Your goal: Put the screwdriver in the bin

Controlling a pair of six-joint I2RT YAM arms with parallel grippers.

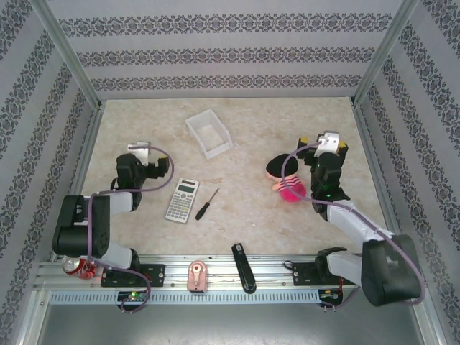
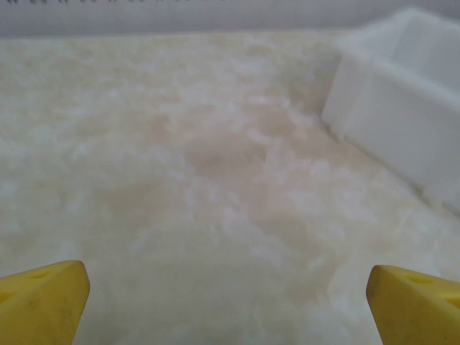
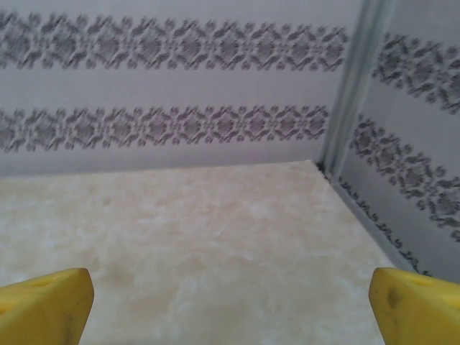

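Nearest the overhead lens, along the rail by my bases: a red can (image 1: 75,267) half tucked behind my left base, a small pink object (image 1: 197,276) I can't identify, and a black bar (image 1: 244,267). Mid-table, the screwdriver (image 1: 208,205) lies flat just right of the calculator (image 1: 182,200), its thin shaft hard to make out. The bin (image 1: 196,139) sits farther back, well apart from the screwdriver. My left gripper (image 1: 149,157) is left of the calculator, fingers mostly hidden under the wrist. My right gripper (image 1: 323,141) is beside a pink-and-black plush toy (image 1: 286,180), which my cable partly covers. Left wrist view: yellow fingertips (image 2: 43,302) sit at both bottom corners, cut off by the frame, jaws spread wide over bare tabletop, holding nothing. One corner of the bin (image 2: 388,108) shows at right, the rest cropped. Right wrist view: fingertips (image 3: 417,305) again cropped at the corners, jaws wide and holding nothing, facing the patterned wall (image 3: 172,86) and a corner post (image 3: 352,79).
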